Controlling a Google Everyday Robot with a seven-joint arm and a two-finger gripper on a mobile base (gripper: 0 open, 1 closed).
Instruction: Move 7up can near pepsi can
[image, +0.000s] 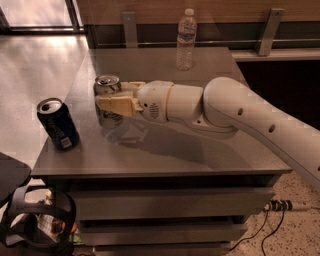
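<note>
The 7up can, pale with a silver top and faint green marks, stands upright left of the table's middle. My gripper is shut on the 7up can, its tan fingers around the can's body, and the white arm reaches in from the right. The pepsi can, dark navy with a silver top and a small white label patch, stands upright near the table's front left corner. The two cans are about one can's width apart.
A clear plastic bottle stands at the back of the grey table. The table's front edge and left edge run close to the pepsi can. A dark chair and bag sit on the floor at lower left.
</note>
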